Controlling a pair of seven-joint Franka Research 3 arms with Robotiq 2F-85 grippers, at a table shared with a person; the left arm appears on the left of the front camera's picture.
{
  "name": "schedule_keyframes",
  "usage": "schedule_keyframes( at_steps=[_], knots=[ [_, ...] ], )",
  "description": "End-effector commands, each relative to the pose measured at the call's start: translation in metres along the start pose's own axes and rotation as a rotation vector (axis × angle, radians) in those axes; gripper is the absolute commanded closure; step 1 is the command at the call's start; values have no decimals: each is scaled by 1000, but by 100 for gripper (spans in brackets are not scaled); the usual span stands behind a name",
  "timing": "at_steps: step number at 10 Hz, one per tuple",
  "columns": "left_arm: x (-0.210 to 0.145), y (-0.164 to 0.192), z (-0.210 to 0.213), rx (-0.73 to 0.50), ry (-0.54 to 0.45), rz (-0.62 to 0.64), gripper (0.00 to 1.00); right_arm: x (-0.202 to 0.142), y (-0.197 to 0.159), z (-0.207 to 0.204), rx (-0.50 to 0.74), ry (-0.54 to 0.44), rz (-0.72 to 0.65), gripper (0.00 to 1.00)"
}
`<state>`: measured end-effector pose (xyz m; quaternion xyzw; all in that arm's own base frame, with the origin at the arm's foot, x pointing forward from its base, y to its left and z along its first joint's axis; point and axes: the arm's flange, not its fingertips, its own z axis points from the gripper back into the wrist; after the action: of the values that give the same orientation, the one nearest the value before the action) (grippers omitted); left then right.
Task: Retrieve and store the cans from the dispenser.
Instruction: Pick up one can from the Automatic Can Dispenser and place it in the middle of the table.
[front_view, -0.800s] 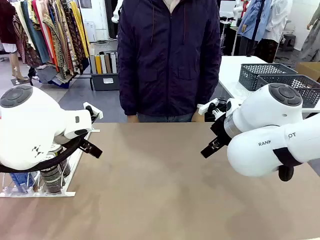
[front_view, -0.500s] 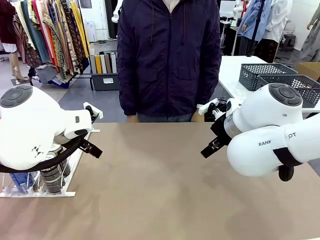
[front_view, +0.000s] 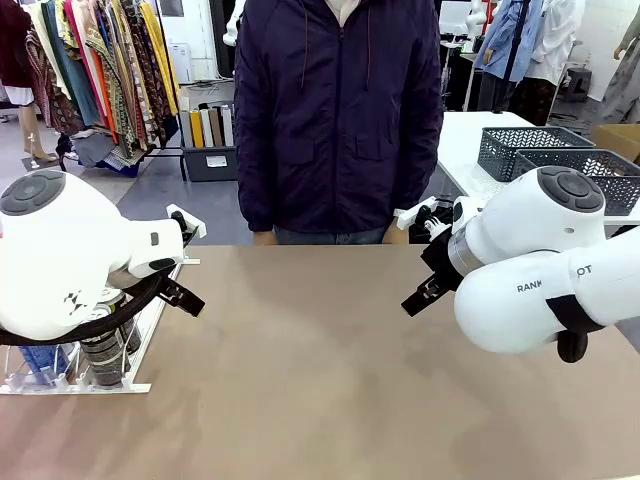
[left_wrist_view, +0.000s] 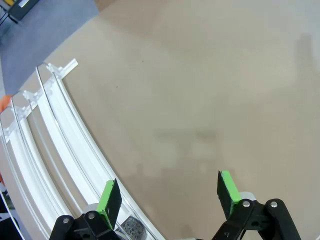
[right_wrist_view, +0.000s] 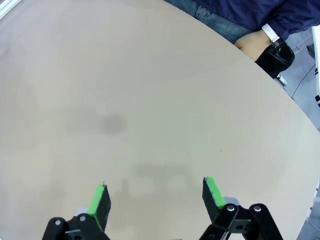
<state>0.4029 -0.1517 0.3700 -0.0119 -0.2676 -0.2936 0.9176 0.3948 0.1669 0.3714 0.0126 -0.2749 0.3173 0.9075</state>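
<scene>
The dispenser (front_view: 100, 386), a low clear rack with white rails, sits at the table's left edge, partly under my left arm. In it stand two black-and-grey cans beside something blue, both half hidden by the arm. In the left wrist view my left gripper (left_wrist_view: 168, 192) is open over bare table, with the dispenser's white rails (left_wrist_view: 55, 130) curving along its left side. My right gripper (right_wrist_view: 156, 196) is open as well, above bare tabletop with nothing between its fingers.
A person in a dark jacket (front_view: 340, 120) stands at the far edge, one hand (right_wrist_view: 251, 42) near the table's rim. Dark grey baskets (front_view: 530, 150) rest on a white table at the back right. A clothes rack (front_view: 90, 70) stands at the back left.
</scene>
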Motion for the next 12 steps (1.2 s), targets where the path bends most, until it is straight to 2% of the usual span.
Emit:
schedule_keyframes(
  at_steps=[1,6,7,8,9,10,11,12],
  knots=[
    [0,0,0,0,0,0,0,0,0,0,0,0,0,0],
    [0,0,0,0,0,0,0,0,0,0,0,0,0,0],
    [1,-6,13,-128,1,-32,0,-4,-6,11,120,92,-44,0],
    [2,-12,32,-278,-9,-27,0,-8,-13,28,325,169,-118,0],
    [10,-15,55,-446,-9,65,0,-4,-23,53,487,137,-292,0],
    [19,-14,79,-509,98,288,0,-6,-33,80,594,109,-448,0],
    [16,-6,110,-610,55,362,0,-20,-48,115,790,17,-457,0],
    [4,12,141,-700,20,379,0,-41,-64,149,960,-62,-450,0]
  ],
)
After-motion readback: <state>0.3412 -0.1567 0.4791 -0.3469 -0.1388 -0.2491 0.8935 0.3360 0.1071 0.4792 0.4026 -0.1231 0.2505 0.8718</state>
